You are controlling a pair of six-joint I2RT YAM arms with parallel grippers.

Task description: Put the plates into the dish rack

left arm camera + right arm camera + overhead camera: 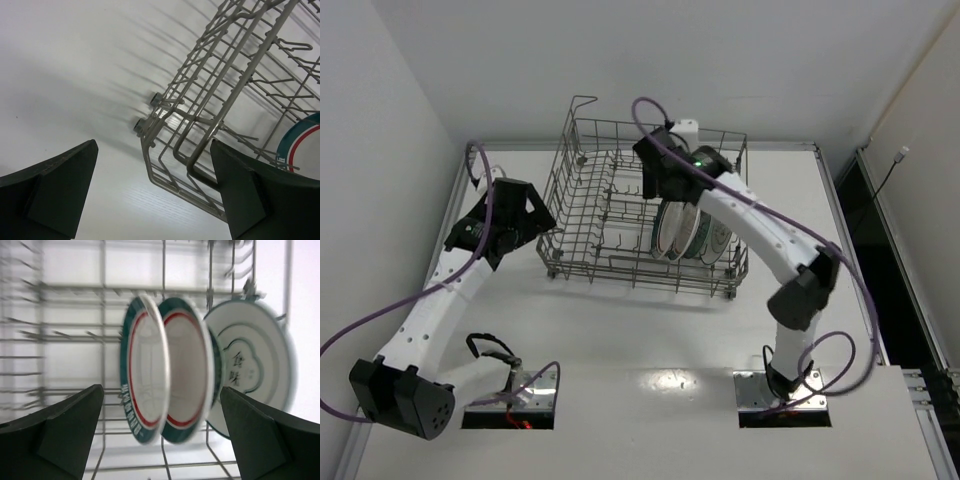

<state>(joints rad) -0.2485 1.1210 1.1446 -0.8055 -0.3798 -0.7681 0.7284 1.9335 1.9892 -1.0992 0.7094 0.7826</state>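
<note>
1. Sitting at the far middle of the table point(650, 340), the rack point(590, 215) has its long side running left to right.
2. Plates point(670, 235) are in the right part of the rack, standing on edge between the tines and packed side by side.
3. The right wrist view is blurred, but three plates can be read:
   - The left banded plate point(142, 375) is white with a teal and red rim.
   - The middle banded plate point(185, 372) has the same rim and sits just beside the first, almost touching it.
   - The patterned plate point(250, 375) is white with a large centre mark and sits at the right, partly hidden behind the middle one.
4. A dark teal edge shows behind the middle banded plate. Whether that is another plate cannot be told.
5. The right gripper point(160, 387) hangs over the rack above the plates. Its jaws are spread wide with nothing between the fingers point(60, 440), and it is clear of the plates.
6. The left gripper point(152, 142) is just beside the left end of the rack, well above the table. Its jaws are also spread wide and hold nothing.
7. In the left wrist view, the rack's corner with two small wheels point(156, 99) is close ahead of the fingers point(55, 195), not touching. A teal and red rim shows at the right edge.
8. Purple cables point(380, 320) loop along both arms.
</note>
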